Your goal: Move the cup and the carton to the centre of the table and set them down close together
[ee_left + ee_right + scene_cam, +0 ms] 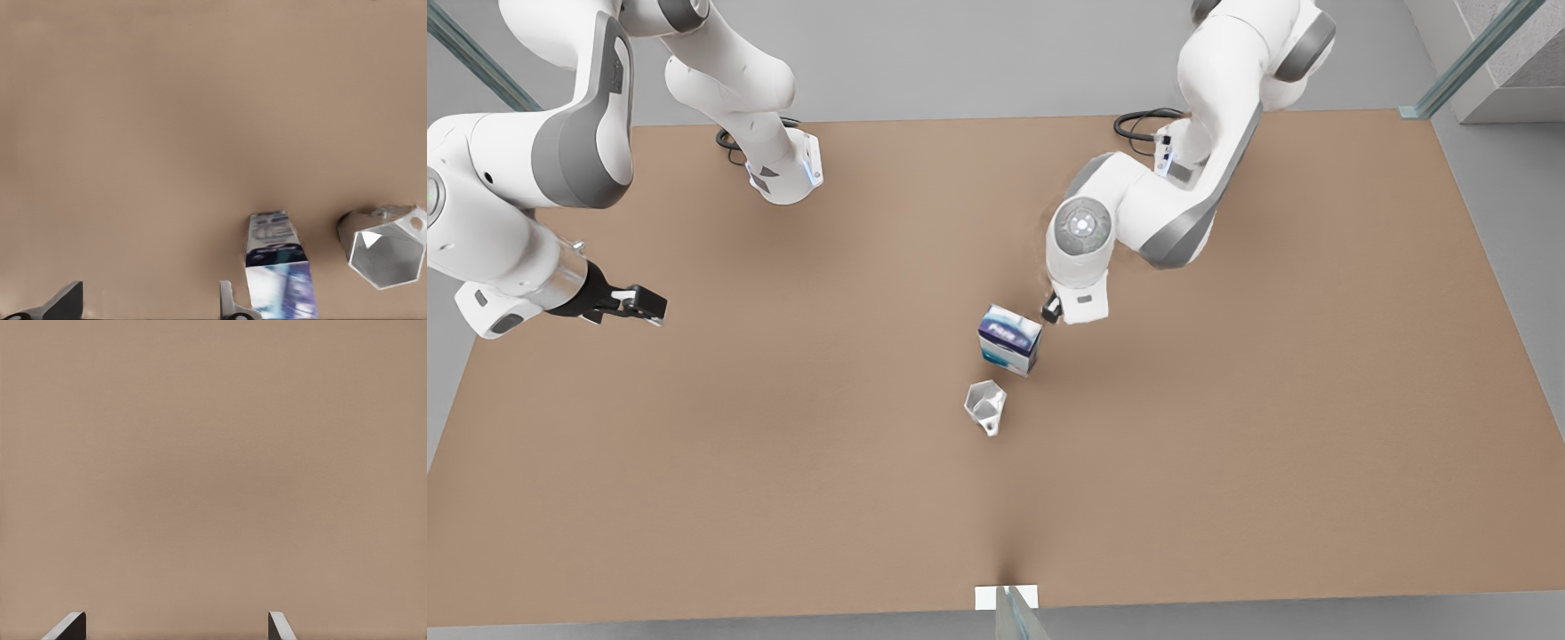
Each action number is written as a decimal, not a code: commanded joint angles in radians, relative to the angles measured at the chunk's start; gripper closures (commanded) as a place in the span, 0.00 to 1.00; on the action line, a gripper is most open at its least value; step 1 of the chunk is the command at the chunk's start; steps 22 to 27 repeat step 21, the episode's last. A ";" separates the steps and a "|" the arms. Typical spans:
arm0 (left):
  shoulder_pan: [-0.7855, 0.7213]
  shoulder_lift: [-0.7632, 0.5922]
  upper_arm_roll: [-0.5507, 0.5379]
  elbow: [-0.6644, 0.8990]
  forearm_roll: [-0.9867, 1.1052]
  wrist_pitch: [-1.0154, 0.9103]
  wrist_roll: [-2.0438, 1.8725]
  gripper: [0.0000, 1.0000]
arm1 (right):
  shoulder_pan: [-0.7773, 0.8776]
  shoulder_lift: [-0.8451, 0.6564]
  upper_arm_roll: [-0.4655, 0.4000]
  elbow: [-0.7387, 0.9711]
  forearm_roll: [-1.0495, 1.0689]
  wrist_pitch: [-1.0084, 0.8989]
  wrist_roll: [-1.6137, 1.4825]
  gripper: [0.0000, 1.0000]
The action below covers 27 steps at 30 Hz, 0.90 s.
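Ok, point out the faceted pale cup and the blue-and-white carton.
Faceted pale grey-white cup [984, 405]: front view, on its open rim.
Blue, white and teal rectangular carton [1009, 339]: front view, on its printed top face.

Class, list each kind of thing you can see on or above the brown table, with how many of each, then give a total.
Cups: 1, the cup.
Cartons: 1, the carton, close beside the cup.
Grippers: 2, the left gripper by the carton, the right gripper waiting over the table at the front view's left; both have fingers apart.
Total: 4
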State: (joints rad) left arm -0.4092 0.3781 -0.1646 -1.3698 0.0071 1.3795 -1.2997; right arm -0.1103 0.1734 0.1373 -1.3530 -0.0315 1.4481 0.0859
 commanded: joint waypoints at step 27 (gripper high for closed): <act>0.441 -0.223 0.069 -0.048 0.002 0.099 1.205 0.00 | 0.093 -0.015 -0.013 -0.086 -0.018 0.097 -0.026 0.00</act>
